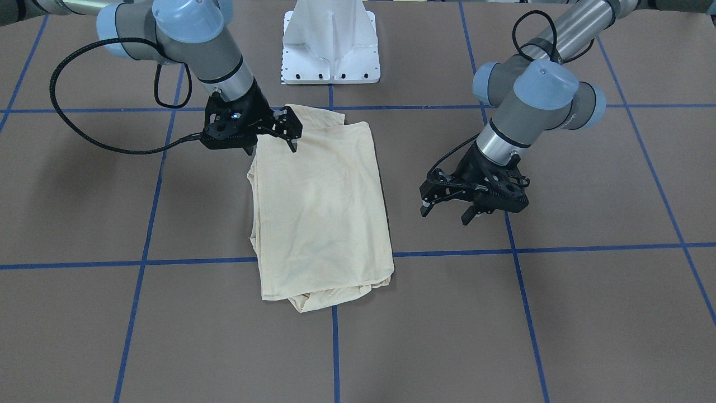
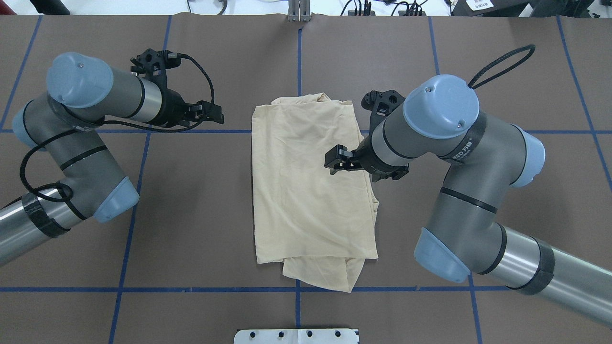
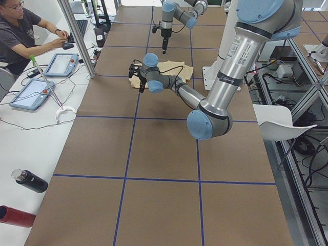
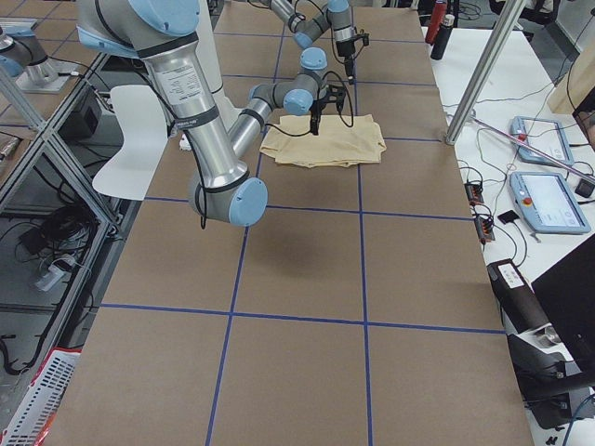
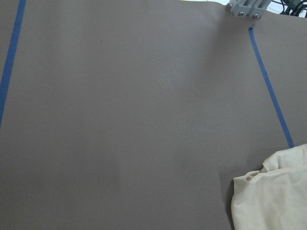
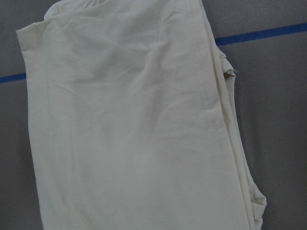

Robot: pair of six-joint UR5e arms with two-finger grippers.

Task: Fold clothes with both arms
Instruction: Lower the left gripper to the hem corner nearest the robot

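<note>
The clothes, one pale cream shirt (image 1: 321, 207) (image 2: 311, 191), lie folded into a tall rectangle at the table's middle, with extra layers poking out at both short ends. My right gripper (image 1: 271, 148) (image 2: 355, 170) hovers open over the shirt's edge on its own side, nothing between its fingers. Its wrist view is filled by the shirt (image 6: 129, 124). My left gripper (image 1: 445, 215) (image 2: 213, 112) hangs open above bare table, well clear of the cloth. Its wrist view catches only a corner of the shirt (image 5: 273, 196). The side views show the shirt (image 3: 166, 69) (image 4: 325, 144) small between both arms.
The brown table (image 2: 201, 215) carries a grid of blue tape lines. The white pedestal base (image 1: 330, 50) stands just behind the shirt. Off the table's far side a seated person (image 3: 20, 31) works beside teach pendants (image 3: 61, 64), and two bottles (image 3: 28, 180) lie nearby.
</note>
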